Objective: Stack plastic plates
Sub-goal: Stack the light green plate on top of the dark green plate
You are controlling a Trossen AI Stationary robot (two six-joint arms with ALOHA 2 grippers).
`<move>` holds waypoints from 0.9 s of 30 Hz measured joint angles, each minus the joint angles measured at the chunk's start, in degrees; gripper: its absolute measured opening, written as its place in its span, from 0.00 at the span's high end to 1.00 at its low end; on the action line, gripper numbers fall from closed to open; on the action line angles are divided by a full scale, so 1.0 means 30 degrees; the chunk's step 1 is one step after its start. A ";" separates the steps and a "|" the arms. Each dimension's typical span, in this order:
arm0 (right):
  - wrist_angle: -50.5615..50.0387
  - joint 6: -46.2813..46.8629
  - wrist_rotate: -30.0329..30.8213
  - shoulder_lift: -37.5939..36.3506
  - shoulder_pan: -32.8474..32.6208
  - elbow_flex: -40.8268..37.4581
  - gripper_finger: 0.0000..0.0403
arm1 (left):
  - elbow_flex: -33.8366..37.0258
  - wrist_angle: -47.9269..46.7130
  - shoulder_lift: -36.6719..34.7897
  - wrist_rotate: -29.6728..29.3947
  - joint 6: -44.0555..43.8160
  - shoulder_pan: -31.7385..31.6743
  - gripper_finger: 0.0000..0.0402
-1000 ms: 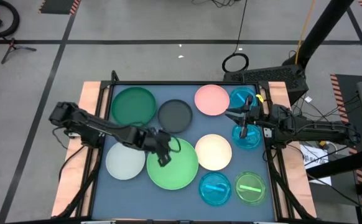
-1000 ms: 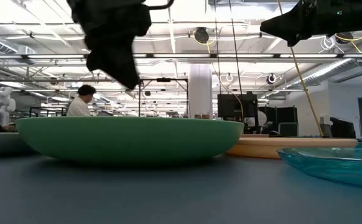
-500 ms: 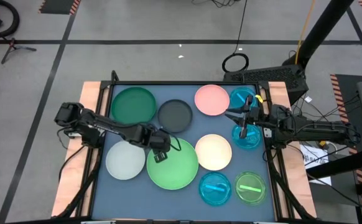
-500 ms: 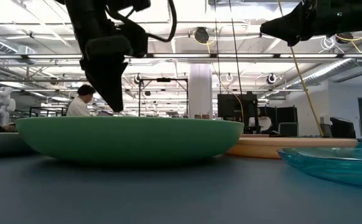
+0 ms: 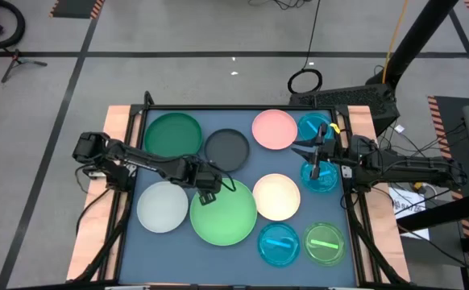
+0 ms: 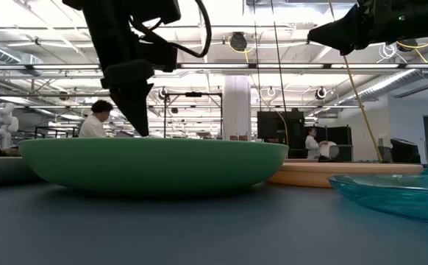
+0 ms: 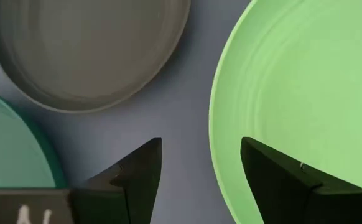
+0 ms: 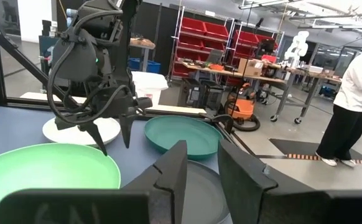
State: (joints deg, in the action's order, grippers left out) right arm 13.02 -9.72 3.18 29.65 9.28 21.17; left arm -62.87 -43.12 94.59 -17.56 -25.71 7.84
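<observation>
Over the round light green plate's (image 5: 224,213) rim, left claw (image 5: 205,192) gapes empty.

In your left wrist view, the light green plate (image 7: 305,106) is running off the frame toward three o'clock, the grey plate (image 7: 88,50) is getting cut at twelve, and the dark green plate (image 7: 13,149) is showing only a sliver at nine. In the low view, the light green plate's rim is just below the left gripper's (image 6: 137,125) fingertips, and the blue plate (image 6: 398,193) is leaving the frame at four o'clock.
</observation>
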 joint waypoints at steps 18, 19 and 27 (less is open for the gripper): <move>-0.0430 0.0000 0.0000 -0.0007 0.0000 0.0000 0.79 | 0.2982 0.3771 0.0012 -0.0022 -0.0815 0.0026 0.44; -0.0430 0.0000 0.0000 -0.0007 0.0000 0.0000 0.79 | 0.3034 0.3855 0.0012 -0.0022 -0.0927 0.0044 0.44; -0.0417 0.0003 0.0003 -0.0007 0.0000 0.0000 0.79 | 0.3089 0.3869 0.0012 -0.0022 -0.1330 0.0133 0.49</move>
State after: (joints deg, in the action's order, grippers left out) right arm 11.76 -9.71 3.19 29.63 9.28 21.17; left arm -53.60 -31.52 94.63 -17.63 -29.71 8.24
